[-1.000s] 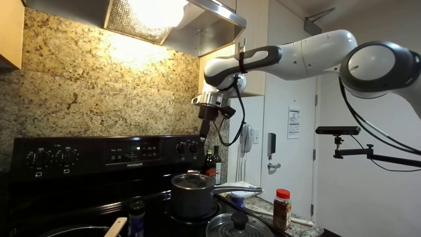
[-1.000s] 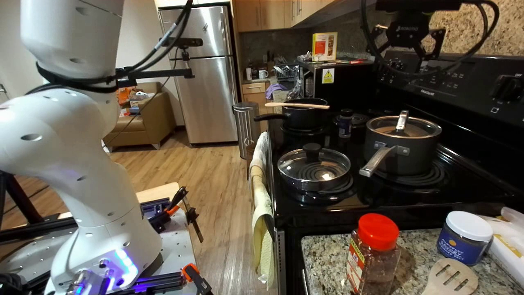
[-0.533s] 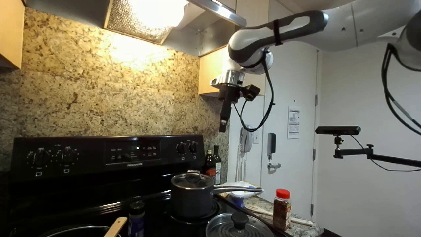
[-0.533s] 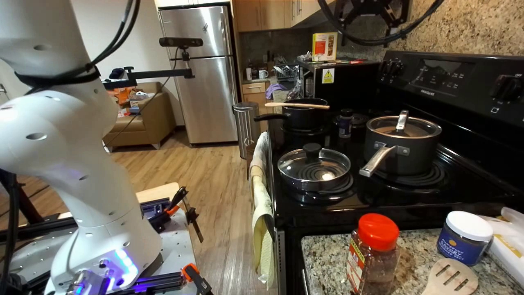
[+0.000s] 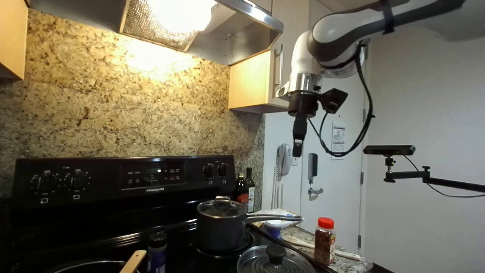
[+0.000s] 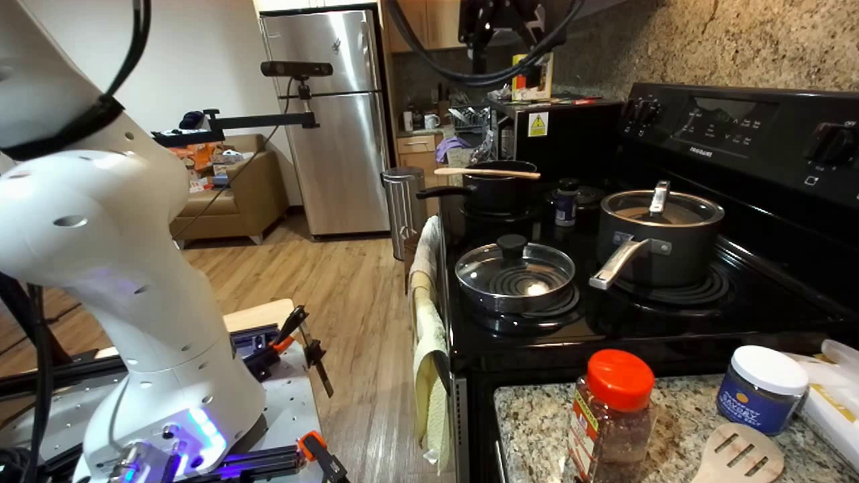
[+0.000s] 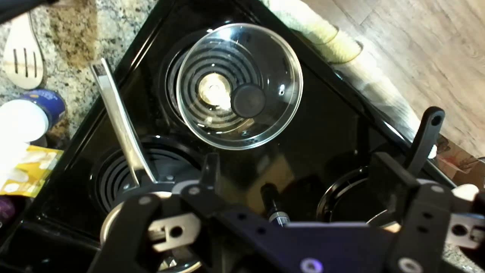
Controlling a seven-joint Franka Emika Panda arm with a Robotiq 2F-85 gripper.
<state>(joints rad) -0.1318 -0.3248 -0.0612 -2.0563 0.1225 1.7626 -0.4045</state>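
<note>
1. Wooden slotted spatula (image 7: 23, 57) at the far left of the wrist view, lying flat on a speckled granite counter (image 7: 113, 26); in both exterior views a red-capped jar (image 6: 614, 416) stands near it.
2. Just beside the slotted end, a blue jar (image 7: 30, 115) with a white lid, then a yellow-and-white packet (image 7: 32, 167).
3. A dark saucepan (image 6: 661, 248), lidded, on a rear coil burner of the black stove (image 7: 314, 125). Its metal handle (image 7: 121, 117) points toward the counter; the gripper hides most of its body from the wrist camera.
4. A clear glass lid (image 7: 240, 68) with a black knob (image 7: 248, 100), lying over the front burner next to the saucepan; the coil shows through the glass.
5. A black-capped bottle (image 7: 274, 206), upright on the stove top in both exterior views, its lower part covered by the gripper's linkage in the wrist view.
6. The gripper (image 7: 301, 170), released, its fingers spread wide. It points downward and hangs in the air, well above the saucepan and the glass lid.
7. A pale yellow towel (image 7: 341, 49) along the stove's front edge, with wood flooring (image 7: 409, 41) beyond.
8. At the lower right, the handle of a black pot (image 6: 503, 194); in an exterior view a wooden utensil (image 6: 486, 173) rests across its rim.
</note>
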